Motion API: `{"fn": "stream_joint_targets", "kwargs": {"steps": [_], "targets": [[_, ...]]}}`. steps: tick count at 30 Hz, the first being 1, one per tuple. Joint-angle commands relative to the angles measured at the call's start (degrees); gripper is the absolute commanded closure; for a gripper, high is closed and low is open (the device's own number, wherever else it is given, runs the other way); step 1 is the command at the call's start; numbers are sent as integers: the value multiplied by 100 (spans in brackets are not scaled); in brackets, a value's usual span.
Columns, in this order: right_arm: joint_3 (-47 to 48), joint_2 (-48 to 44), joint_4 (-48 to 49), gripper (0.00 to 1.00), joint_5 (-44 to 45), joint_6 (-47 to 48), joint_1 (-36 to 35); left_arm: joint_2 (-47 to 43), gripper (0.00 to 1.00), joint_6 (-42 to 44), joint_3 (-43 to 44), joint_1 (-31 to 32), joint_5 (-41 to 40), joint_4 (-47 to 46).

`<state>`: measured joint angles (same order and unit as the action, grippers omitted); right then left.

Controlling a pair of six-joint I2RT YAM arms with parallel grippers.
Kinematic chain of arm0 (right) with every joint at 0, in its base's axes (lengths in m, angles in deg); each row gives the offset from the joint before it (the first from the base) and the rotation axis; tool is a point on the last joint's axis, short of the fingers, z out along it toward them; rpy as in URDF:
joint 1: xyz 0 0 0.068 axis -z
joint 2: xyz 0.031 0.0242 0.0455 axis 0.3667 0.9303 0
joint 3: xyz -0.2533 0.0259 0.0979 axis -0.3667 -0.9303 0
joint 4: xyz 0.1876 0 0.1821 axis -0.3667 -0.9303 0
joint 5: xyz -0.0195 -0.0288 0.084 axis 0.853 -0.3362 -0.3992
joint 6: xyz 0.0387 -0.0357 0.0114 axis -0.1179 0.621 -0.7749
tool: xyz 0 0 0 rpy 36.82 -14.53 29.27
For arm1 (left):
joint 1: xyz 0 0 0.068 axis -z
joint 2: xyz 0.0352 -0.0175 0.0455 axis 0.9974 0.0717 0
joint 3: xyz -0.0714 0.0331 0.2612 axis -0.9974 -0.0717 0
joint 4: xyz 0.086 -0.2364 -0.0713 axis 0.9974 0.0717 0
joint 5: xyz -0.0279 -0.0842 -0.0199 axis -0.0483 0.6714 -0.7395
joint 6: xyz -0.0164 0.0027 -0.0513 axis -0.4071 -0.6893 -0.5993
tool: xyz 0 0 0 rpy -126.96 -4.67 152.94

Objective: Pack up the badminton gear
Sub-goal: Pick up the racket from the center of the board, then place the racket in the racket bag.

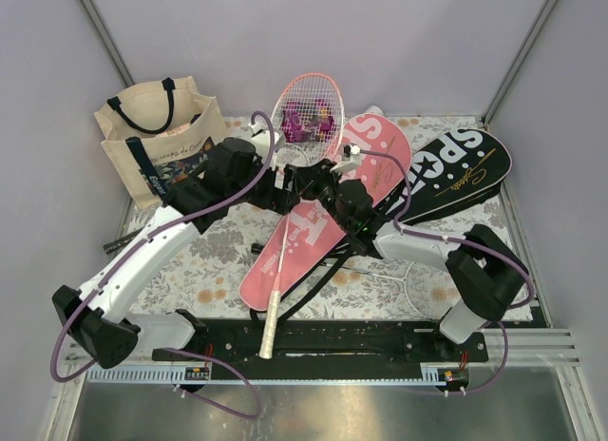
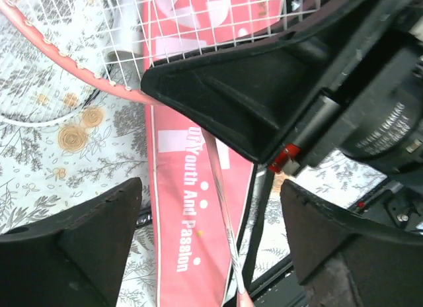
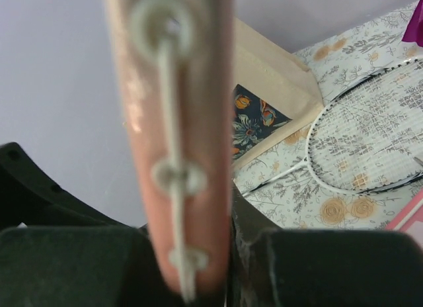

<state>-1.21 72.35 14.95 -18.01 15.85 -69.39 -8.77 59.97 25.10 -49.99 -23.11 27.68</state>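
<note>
Pink cover (image 2: 178,208): "Youth And Passion"; black cover (image 1: 465,170): "SPORT".

Pink racket (image 1: 306,97), strung head at 12 o'clock, white grip toward 6 o'clock, shaft crossing pink "SPORT" cover (image 1: 309,234), lying flat at centre along 1-to-7 o'clock, black "SPORT" cover (image 1: 463,170) flat at 2 o'clock, white-framed racket (image 3: 367,145) lying flat.
</note>
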Motion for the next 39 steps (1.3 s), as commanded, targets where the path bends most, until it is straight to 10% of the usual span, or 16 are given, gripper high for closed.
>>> {"fn": "stream_joint_targets", "kwargs": {"steps": [1,12,16,28,39], "targets": [[148,-781,-704,100,-286,-303,278,-595,1,508,115,40,428,-590],[-599,-2442,-2592,100,-2105,-1201,2176,-928,1,1052,-207,14,171,-500],[-713,-2917,-3892,100,-2809,-894,2774,-1096,26,1290,-788,162,-133,-878],[-2444,-4086,-4079,100,-3970,-727,3917,-438,35,1466,-2019,2631,-2472,-1837],[-2858,-4833,-4370,100,-4111,-674,4111,977,36,1378,-2406,3423,-3193,-2530]]}}
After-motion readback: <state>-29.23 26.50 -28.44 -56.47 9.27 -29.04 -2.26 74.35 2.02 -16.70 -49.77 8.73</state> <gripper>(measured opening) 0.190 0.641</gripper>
